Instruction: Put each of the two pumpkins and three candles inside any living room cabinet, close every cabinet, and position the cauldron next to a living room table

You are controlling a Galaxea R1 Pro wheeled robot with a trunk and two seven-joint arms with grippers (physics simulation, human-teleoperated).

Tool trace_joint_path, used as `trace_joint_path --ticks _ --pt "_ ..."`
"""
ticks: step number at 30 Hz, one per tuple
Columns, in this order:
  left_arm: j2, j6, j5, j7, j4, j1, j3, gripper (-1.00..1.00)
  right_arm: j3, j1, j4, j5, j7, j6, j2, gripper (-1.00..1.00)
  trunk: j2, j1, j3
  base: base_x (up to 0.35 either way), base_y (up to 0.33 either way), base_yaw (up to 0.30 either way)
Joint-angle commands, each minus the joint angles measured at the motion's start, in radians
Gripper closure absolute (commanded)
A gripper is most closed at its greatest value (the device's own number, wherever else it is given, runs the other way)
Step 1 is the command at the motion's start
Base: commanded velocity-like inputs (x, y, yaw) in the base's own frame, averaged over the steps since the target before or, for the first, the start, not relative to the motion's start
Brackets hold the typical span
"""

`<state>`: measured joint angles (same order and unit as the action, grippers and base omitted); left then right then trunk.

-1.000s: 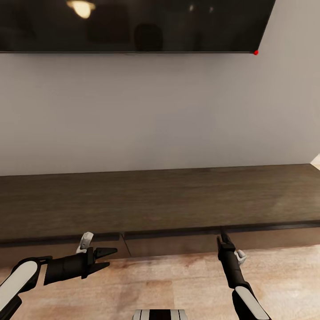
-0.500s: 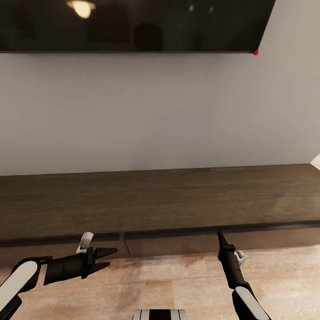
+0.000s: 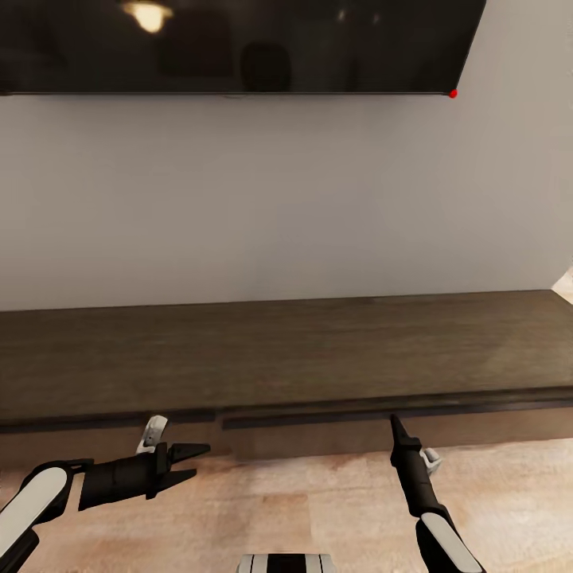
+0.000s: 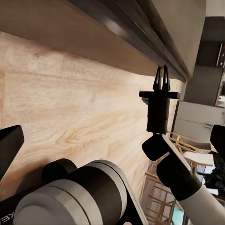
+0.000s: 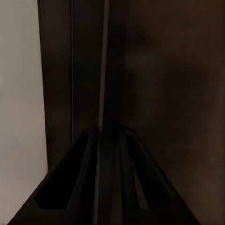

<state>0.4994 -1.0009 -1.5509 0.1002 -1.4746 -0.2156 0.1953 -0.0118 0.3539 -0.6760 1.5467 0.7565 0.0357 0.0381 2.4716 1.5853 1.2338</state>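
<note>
The cabinet (image 3: 318, 358) is a long, low dark-brown unit against the white wall, and its drawer fronts (image 3: 306, 434) look flush. My left gripper (image 3: 189, 462) hovers open and empty over the floor, in front of the left drawers. My right gripper (image 3: 395, 424) points at the cabinet front, its tip at the top edge of the right drawer's front, closed on that edge. In the left wrist view the right gripper (image 4: 161, 78) stands below the cabinet's edge (image 4: 117, 23). The right wrist view has the cabinet's dark wood (image 5: 178, 70) just ahead of the closed fingertips. Pumpkins, candles, cauldron and table are out of view.
A large black TV (image 3: 239, 44) hangs on the wall above the cabinet. Light wooden floor (image 3: 318, 509) lies between me and the cabinet. My own base (image 3: 285, 563) is at the lower edge. Wooden chairs (image 4: 187, 157) stand far off beyond the right arm.
The head view has shifted slightly, with the cabinet sitting a little higher and further left. My right gripper's tip is in about the same place. The left arm has not moved.
</note>
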Motion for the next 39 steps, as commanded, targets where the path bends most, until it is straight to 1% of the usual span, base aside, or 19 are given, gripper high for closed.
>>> trace_joint_path --ticks 1,11,25,31,39 --pt "0.001 -0.001 0.009 0.01 0.0 -0.001 0.001 -1.0 0.004 0.0 0.0 0.004 0.01 0.001 0.0 1.0 0.0 -0.001 0.001 -0.119 0.0 0.0" --pt "0.001 -0.001 0.009 0.01 0.0 -0.001 0.001 -1.0 0.004 0.0 0.0 0.004 0.01 0.001 0.0 1.0 0.0 -0.001 0.001 -0.15 0.0 0.0" --pt "0.001 -0.001 0.009 0.011 0.0 -0.001 0.001 -1.0 0.004 0.0 0.0 0.004 0.01 0.001 0.0 1.0 0.0 -0.001 0.001 -0.309 0.0 0.0" --pt "0.001 -0.001 0.009 0.011 0.0 -0.001 0.001 -1.0 0.004 0.0 0.0 0.004 0.01 0.001 0.0 1.0 0.0 -0.001 0.001 -0.24 0.0 0.0" --pt "0.001 -0.001 0.009 0.01 0.0 -0.001 0.001 -1.0 0.004 0.0 0.0 0.004 0.01 0.001 0.0 1.0 0.0 -0.001 0.001 -0.059 0.0 0.0"
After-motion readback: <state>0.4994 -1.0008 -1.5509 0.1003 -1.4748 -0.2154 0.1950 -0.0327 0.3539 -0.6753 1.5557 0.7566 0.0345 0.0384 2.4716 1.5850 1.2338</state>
